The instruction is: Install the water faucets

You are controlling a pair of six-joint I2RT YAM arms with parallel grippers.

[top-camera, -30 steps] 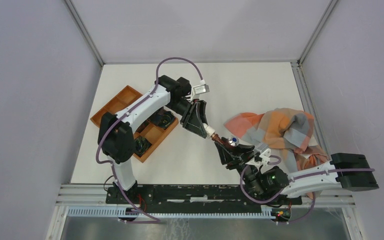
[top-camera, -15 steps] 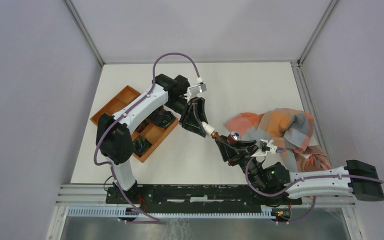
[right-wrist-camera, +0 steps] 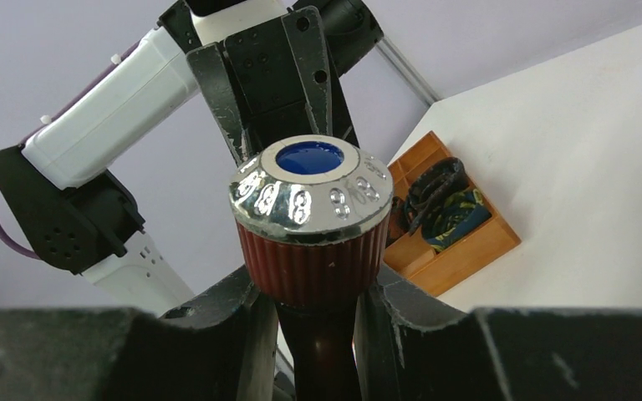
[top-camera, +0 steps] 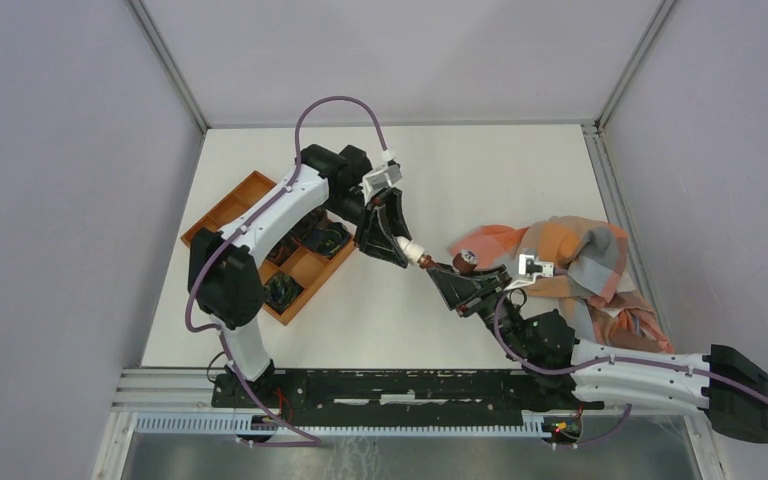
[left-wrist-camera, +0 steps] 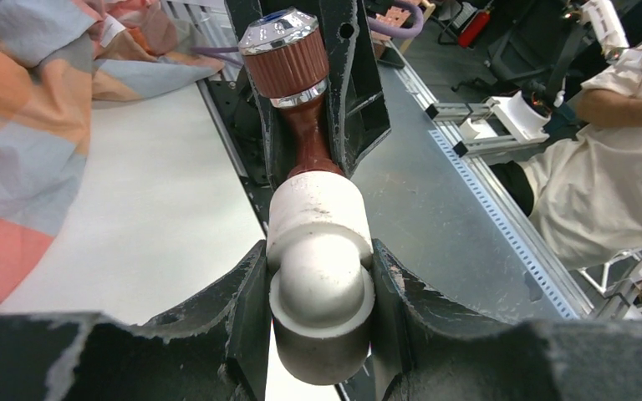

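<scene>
The water faucet (top-camera: 440,268) is held in the air between both grippers, above the table's middle. It is dark reddish-brown, with a ribbed knob that has a silvery cap marked blue (right-wrist-camera: 312,196). My left gripper (top-camera: 403,250) is shut on its pale end fitting (left-wrist-camera: 319,276). My right gripper (top-camera: 457,282) is shut on the stem just under the knob (right-wrist-camera: 309,309). In the left wrist view the knob (left-wrist-camera: 284,50) points away, between the right gripper's fingers (left-wrist-camera: 359,83).
An orange-brown compartment tray (top-camera: 250,200) with dark parts lies on the left of the table and also shows in the right wrist view (right-wrist-camera: 460,242). A checked orange and grey cloth (top-camera: 570,255) lies crumpled on the right. A metal rail (top-camera: 410,385) runs along the near edge.
Both grippers have carried the faucet a little toward the back of the table. The right arm has stretched out and its wrist has turned, so the blue knob top faces less toward the top camera.
</scene>
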